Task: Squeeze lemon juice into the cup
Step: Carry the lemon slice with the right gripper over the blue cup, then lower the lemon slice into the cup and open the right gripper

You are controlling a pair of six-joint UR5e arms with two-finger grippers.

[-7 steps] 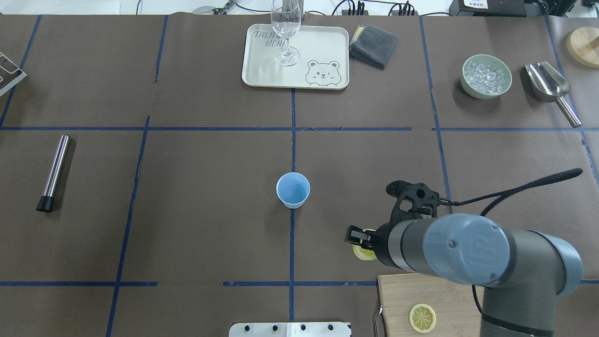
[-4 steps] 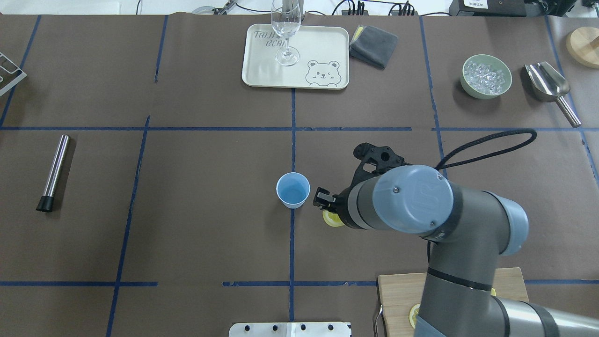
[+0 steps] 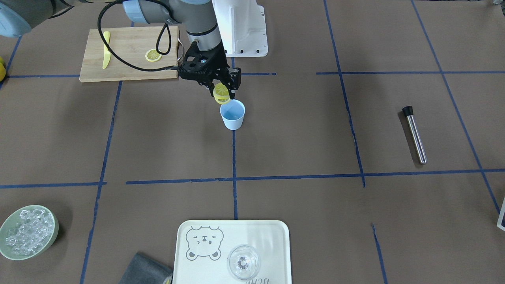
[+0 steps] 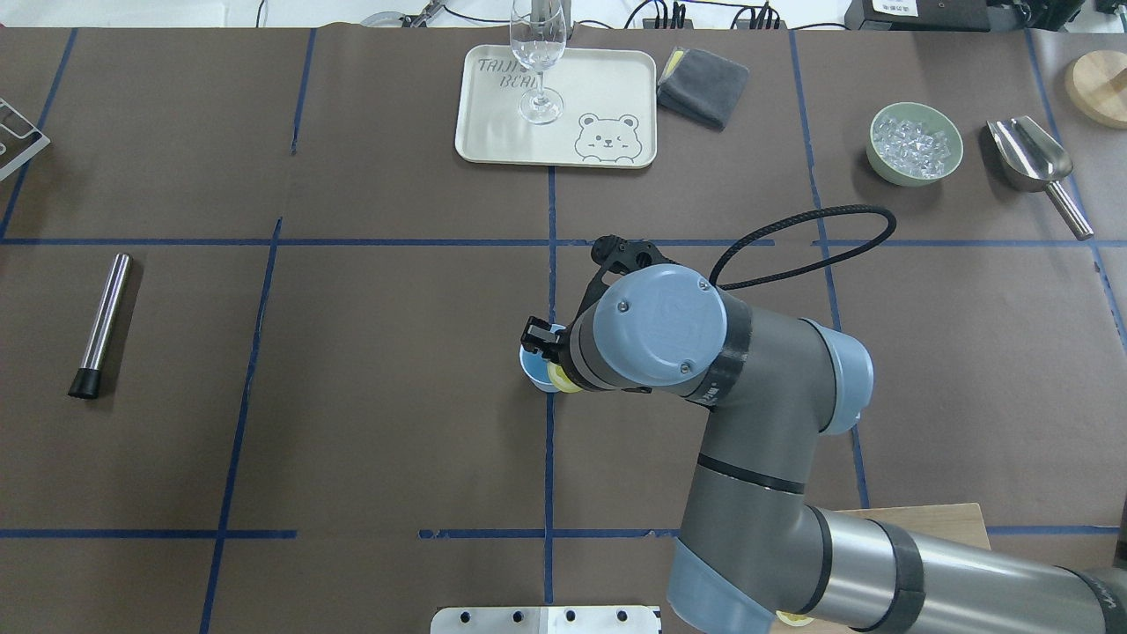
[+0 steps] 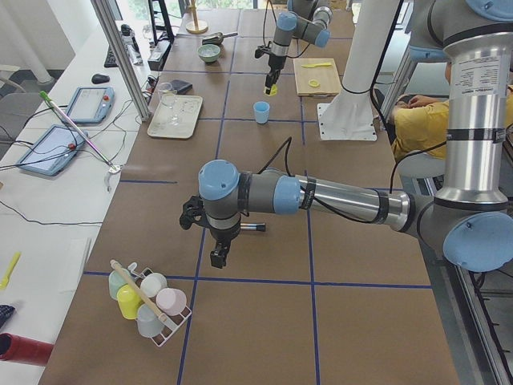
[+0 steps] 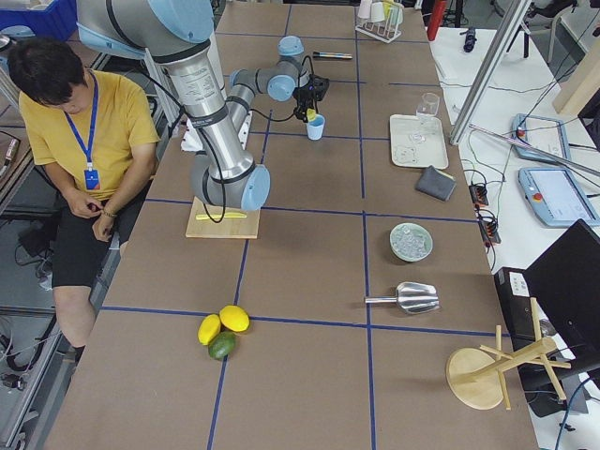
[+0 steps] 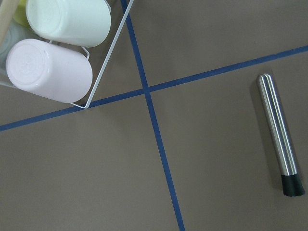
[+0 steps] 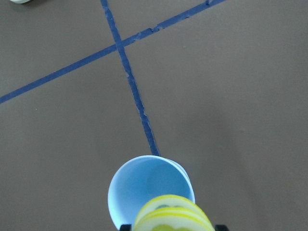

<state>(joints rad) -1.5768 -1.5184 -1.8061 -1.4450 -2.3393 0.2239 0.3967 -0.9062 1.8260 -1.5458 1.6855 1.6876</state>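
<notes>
The light-blue cup (image 3: 232,114) stands upright at the table's middle on a blue tape line. My right gripper (image 3: 223,90) is shut on a yellow lemon slice (image 3: 221,93) and holds it on edge just above the cup's rim, on the robot's side. In the right wrist view the lemon slice (image 8: 173,215) hangs over the near edge of the cup (image 8: 144,185). In the overhead view my arm hides most of the cup (image 4: 531,370). My left gripper (image 5: 218,255) hangs above the table far from the cup; I cannot tell whether it is open or shut.
A second lemon slice (image 3: 153,55) and a yellow knife (image 3: 105,49) lie on the wooden board (image 3: 126,69). A steel rod (image 3: 414,134), a tray (image 3: 276,236) with a glass (image 3: 243,262), a bowl of ice (image 3: 27,232), a grey cloth (image 3: 144,270) and a cup rack (image 5: 148,301) stand around.
My right arm has carried the lemon slice from near the wooden board leftward and away from the robot, to just over the cup. The cup has not moved.
</notes>
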